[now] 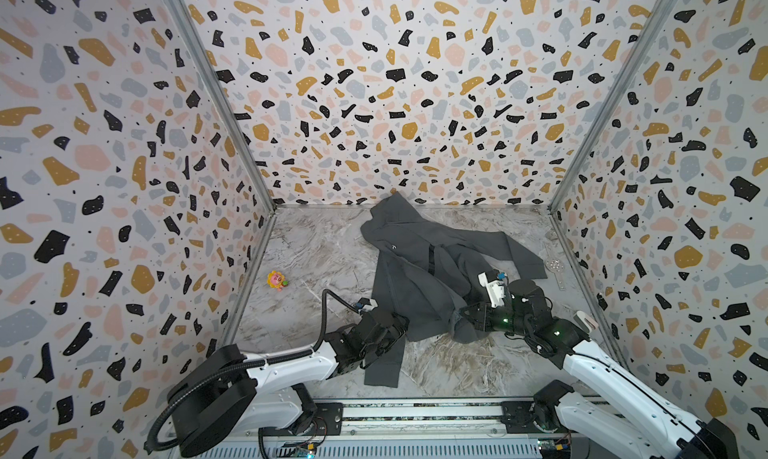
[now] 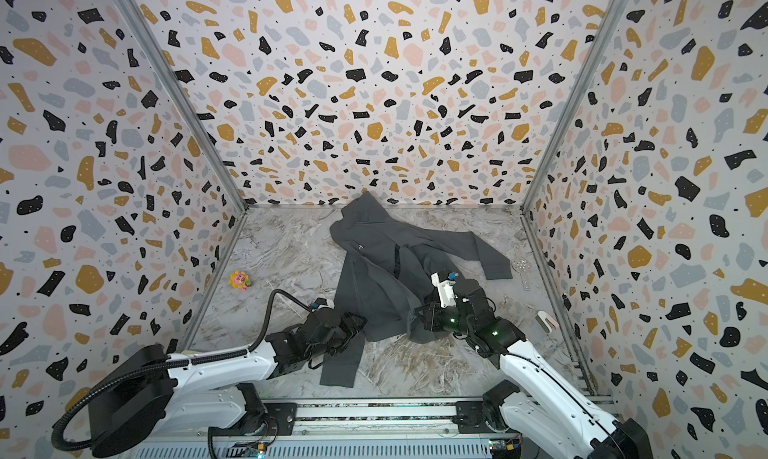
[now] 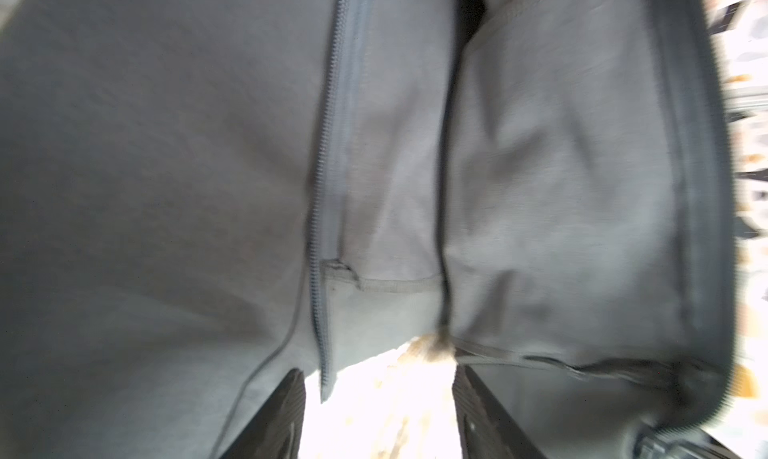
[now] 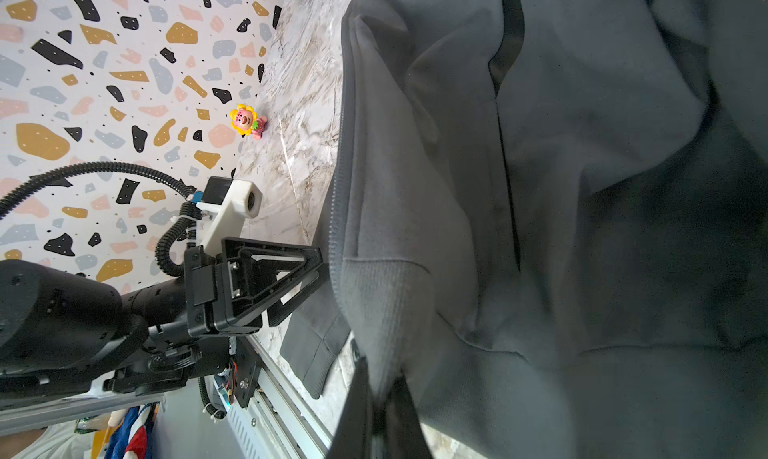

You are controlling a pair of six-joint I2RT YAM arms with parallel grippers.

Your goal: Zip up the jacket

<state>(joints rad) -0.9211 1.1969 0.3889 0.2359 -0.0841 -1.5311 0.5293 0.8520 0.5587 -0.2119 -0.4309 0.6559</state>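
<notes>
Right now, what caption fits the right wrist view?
Right gripper pinches the jacket's hem; open left gripper beside its zipper.

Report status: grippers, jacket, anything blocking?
Left gripper open, at zipper end. Right gripper shut on jacket hem. Front unzipped at bottom. Toy off to the side, apart from jacket.

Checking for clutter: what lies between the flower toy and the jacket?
Only bare marble tabletop between the flower toy and the jacket, in both top views.
</notes>
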